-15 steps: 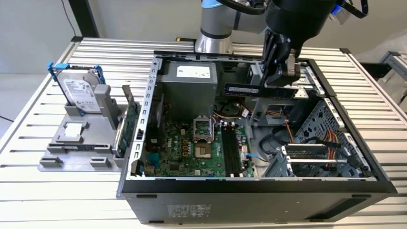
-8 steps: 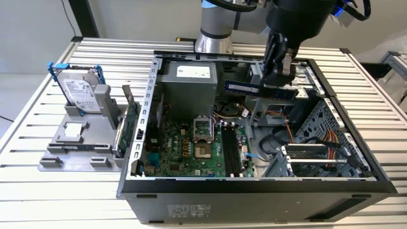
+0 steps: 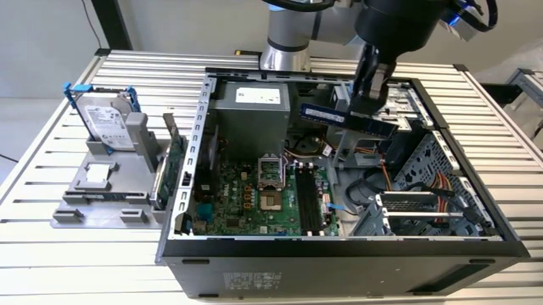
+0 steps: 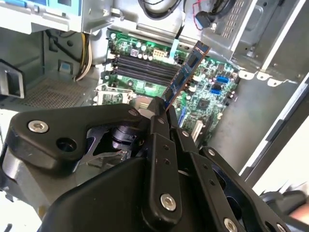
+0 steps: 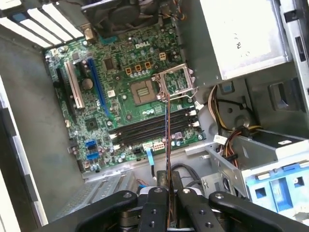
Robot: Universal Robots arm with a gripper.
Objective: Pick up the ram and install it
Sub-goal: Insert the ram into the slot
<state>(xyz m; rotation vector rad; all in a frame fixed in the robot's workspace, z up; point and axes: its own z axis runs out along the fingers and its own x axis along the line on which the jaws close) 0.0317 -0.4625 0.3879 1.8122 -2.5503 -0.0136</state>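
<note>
Where the ram is: the ram (image 3: 348,119) hangs in the air over the inside of the open computer case (image 3: 202,133), held slanted, with its end toward the exterior view's right lower.
Pincer: the pincer (image 3: 367,109) is closed narrow on the ram, its black fingers pressed against the two flat faces of the stick.
First wrist view: the ram (image 5: 167,145) shows edge-on as a thin line rising out of the pincer (image 5: 168,186).
Second wrist view: the ram (image 4: 186,75) juts up from the pincer (image 4: 161,110), its dark chips facing the camera.
Slots: the long black slots (image 5: 149,128) lie on the green motherboard (image 3: 250,203) beneath the ram and well apart from it; in the exterior view the slots (image 3: 309,204) sit near the case wall that faces the bench's near edge.
Power box: a grey metal box (image 3: 250,117) stands inside the case toward the bench's far edge.
Bench: the slatted metal bench (image 3: 76,260) carries the case.
Stand: a grey stand (image 3: 102,194) sits by the bench's edge on the exterior view's left, just beside the case.
Hard drive: a silver drive (image 3: 106,124) in a blue frame stands upright in the stand.
Card: a large green card (image 3: 175,166) stands on edge between the drive and the case wall.
</note>
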